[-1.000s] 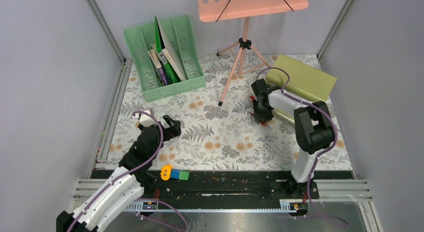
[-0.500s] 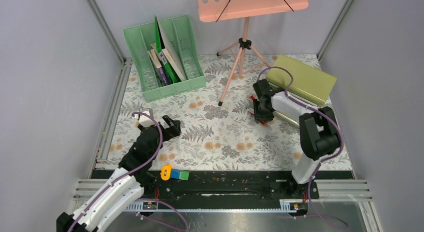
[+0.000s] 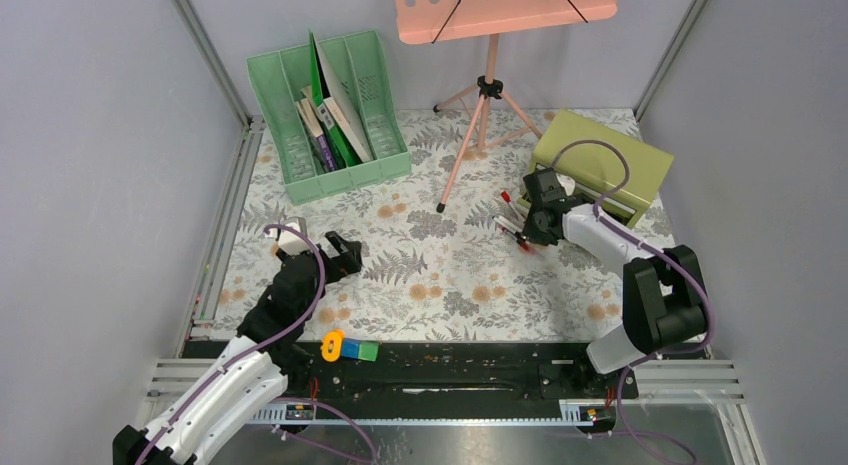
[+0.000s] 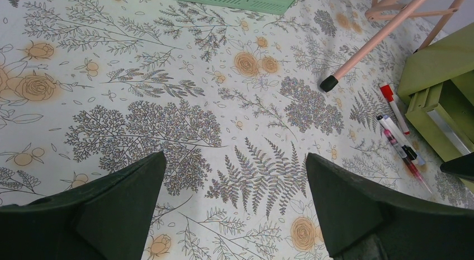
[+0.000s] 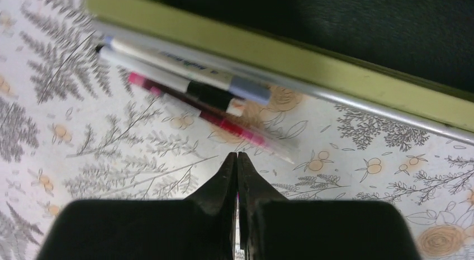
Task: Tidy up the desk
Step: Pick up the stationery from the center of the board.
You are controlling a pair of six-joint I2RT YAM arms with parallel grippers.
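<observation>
The central span of the tabletop (image 3: 440, 275) is being left open for passage. The far left corner is being occupied by the green file rack (image 3: 345, 177). The far centre is being obstructed by the pink stand (image 3: 488, 87), its legs being spread over the cloth. The far right is being filled by the olive drawer box (image 3: 600, 160), with access along its front being narrowed by pens (image 4: 400, 140).

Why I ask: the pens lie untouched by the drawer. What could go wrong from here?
1. The right gripper is shut and empty just short of the pens; pushing forward may scatter them.
2. The pens lie bunched beside the drawer; a grab might pinch several or hit its front.
3. The stand leg is close; a wide swing could knock it.
</observation>
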